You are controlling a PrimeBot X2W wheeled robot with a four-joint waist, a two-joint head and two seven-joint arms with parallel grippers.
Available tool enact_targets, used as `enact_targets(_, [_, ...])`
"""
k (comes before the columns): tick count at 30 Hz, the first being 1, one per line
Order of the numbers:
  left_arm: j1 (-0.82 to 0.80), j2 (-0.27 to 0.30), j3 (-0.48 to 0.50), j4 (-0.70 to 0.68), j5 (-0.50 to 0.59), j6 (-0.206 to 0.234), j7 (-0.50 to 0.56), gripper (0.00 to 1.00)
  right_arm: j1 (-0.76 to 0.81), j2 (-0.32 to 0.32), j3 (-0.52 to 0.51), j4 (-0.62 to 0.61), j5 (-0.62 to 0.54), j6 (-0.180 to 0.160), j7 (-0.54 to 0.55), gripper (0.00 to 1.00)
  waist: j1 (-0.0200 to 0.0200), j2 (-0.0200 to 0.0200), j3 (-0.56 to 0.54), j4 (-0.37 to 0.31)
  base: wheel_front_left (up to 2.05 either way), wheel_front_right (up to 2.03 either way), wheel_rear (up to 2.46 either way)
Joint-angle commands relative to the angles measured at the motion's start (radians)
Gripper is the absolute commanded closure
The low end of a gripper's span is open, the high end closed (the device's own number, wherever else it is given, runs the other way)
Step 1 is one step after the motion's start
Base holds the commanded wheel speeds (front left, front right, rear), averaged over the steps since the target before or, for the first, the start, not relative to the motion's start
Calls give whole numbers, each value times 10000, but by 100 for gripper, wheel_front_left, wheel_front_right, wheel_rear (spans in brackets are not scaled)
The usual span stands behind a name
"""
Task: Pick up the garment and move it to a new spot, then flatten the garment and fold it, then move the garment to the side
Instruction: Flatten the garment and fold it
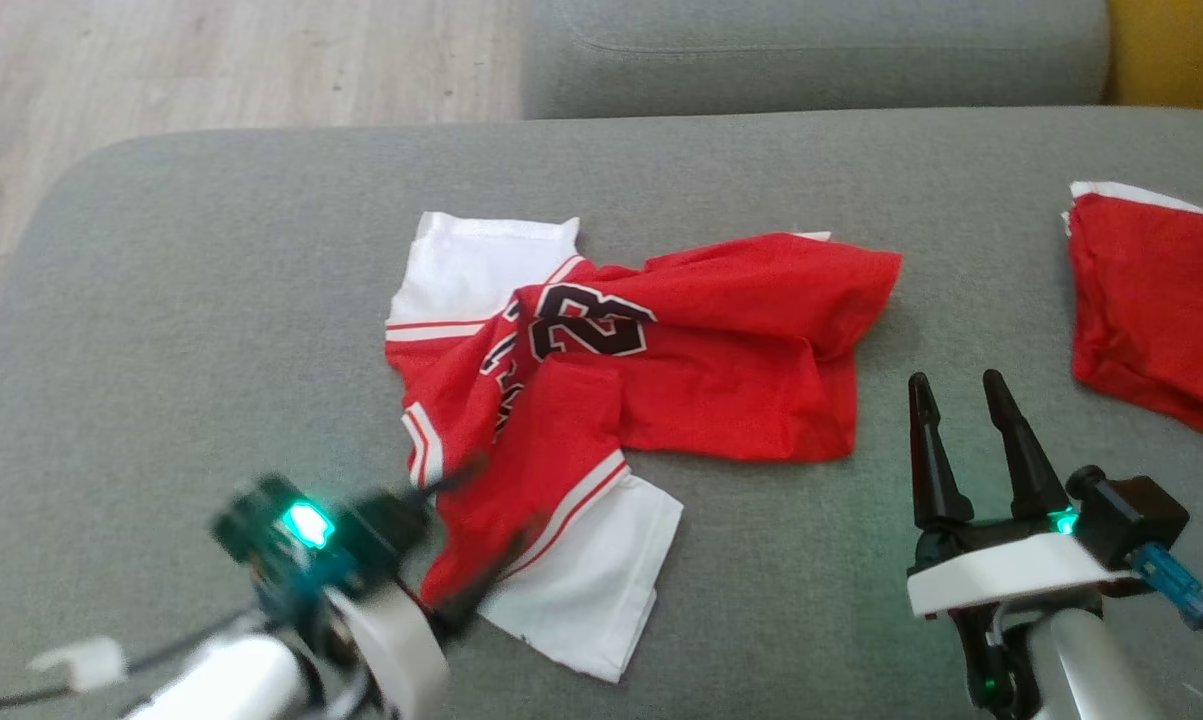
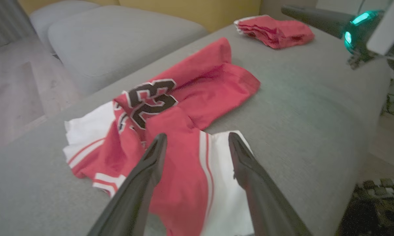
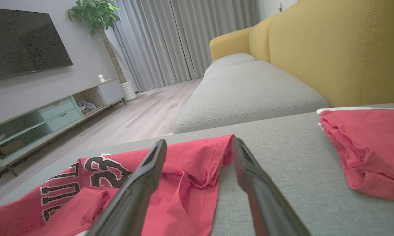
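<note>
Crumpled garment (image 1: 641,370) light, limp, likely slippery; grip white hem corners (image 1: 601,600). Left end effector (image 2: 197,137) released over garment; right end effector (image 1: 955,380) released beside garment.

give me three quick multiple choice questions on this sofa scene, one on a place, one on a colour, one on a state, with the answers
1. Where does the folded red garment lie relative to the crumpled red and white jersey on the grey sofa cushion?
A. to the robot's left
B. to the robot's right
C. on top of it

2. What colour are the jersey's numerals?
A. blue
B. yellow
C. black

3. How does the left gripper stand?
A. open over the jersey
B. shut on the jersey
C. shut on nothing

Answers:
1 B, it lies apart at the head view's right edge.
2 C, the digits are black with a white outline.
3 A, its two fingers stand apart above the cloth.
</note>
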Motion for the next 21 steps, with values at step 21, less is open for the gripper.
enact_targets(21, [-4207, -173, 3122, 5250, -1575, 154, -228, 0, -1279, -29, 451, -963, -124, -7, -107, 0, 0, 0, 2210, -1943, 0, 0, 0])
